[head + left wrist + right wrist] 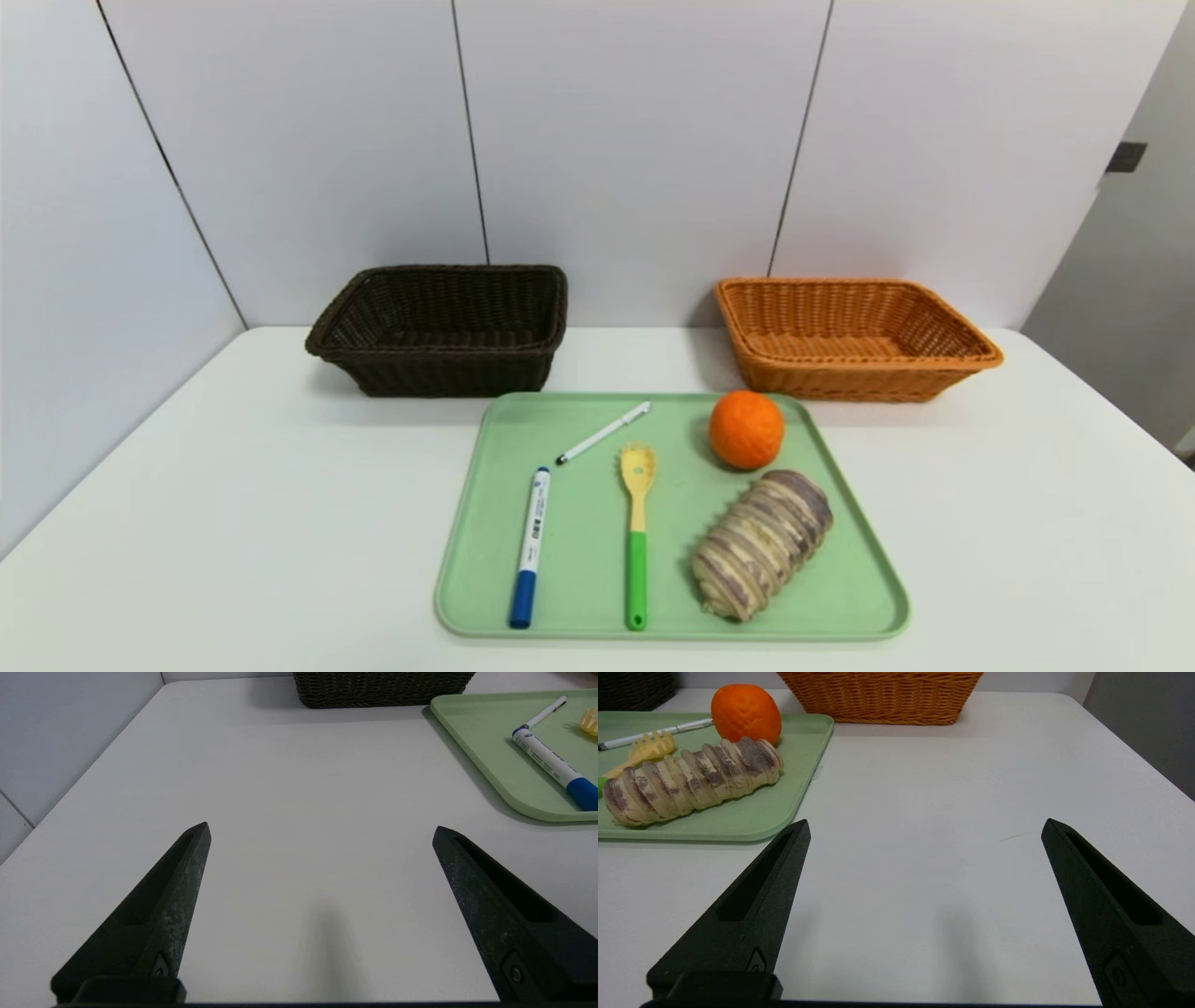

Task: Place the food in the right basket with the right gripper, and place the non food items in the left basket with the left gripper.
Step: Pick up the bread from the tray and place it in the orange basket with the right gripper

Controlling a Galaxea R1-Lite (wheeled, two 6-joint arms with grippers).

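Progress: nothing sorted yet; dark brown woven left basket (439,327) and orange-tan woven right basket (851,336) showed nothing inside.
Food: round orange fruit (745,428) and striped oblong roll (762,544) lay on right half of pale green tray (845,588).
Non-food: blue-capped white marker (529,546), thin white pen (603,433), green-handled yellow pasta spoon (637,532) lay on left half.
Claws: left gripper (320,828) and right gripper (924,823) spread wide, empty, over bare white table (233,523).
Hidden: both arms out of head view; baskets cut off in wrist views.

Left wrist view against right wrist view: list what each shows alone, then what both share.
Left wrist only: the open left hand over bare table, the marker. Right wrist only: the open right hand, the orange, the striped roll, the orange-tan basket. Both: the green tray, the thin pen, the pasta spoon, the dark basket.
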